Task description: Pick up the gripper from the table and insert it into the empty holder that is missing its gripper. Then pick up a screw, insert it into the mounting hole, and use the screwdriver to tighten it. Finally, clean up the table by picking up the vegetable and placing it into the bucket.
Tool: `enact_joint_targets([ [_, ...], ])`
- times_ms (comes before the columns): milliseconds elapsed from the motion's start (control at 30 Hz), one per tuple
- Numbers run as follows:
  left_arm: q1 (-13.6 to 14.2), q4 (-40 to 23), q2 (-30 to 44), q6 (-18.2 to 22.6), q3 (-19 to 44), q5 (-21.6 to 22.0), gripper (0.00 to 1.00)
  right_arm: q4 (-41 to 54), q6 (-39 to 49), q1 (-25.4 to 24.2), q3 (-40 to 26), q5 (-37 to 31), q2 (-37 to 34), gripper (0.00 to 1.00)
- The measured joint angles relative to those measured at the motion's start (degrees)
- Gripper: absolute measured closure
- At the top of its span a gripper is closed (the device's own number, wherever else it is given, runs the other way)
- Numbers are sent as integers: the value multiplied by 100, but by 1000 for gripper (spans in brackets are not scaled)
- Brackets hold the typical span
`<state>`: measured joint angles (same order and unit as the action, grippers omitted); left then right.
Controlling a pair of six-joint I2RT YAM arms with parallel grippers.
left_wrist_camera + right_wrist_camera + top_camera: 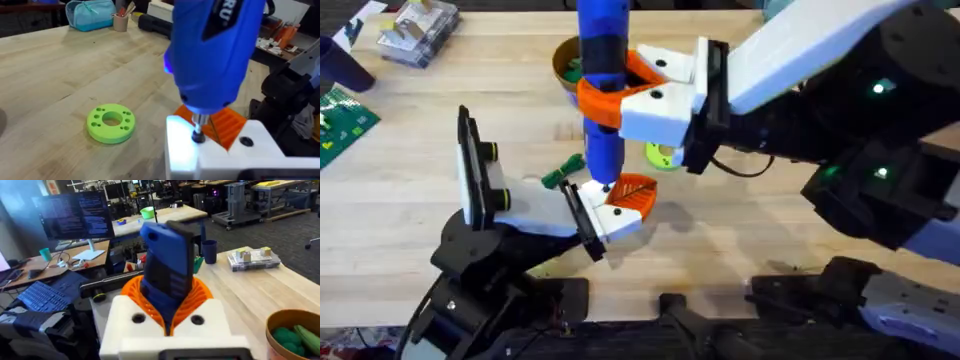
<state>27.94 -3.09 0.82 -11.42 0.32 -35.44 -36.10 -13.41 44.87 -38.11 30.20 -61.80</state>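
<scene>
My right gripper [650,85] clamps the screwdriver [601,90] (tip in the holder [220,155]); keep it plumb, press lightly.

White letters on a black patch on the screwdriver [215,55] are cut off, reading roughly "RU"; nothing else is legible.

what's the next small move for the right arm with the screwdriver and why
Probably keep the screwdriver upright, press lightly down and run it to tighten. The right gripper holds it vertical, and in the left wrist view its metal tip already sits on the white holder beside the orange gripper. Whether the screw is fully seated cannot be told.
</scene>
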Motion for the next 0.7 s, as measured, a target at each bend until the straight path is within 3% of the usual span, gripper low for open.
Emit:
enact_joint_targets([
  [700,16,-7,24,-18,2,-116,986,71,-111,6,-2,119,13,976],
])
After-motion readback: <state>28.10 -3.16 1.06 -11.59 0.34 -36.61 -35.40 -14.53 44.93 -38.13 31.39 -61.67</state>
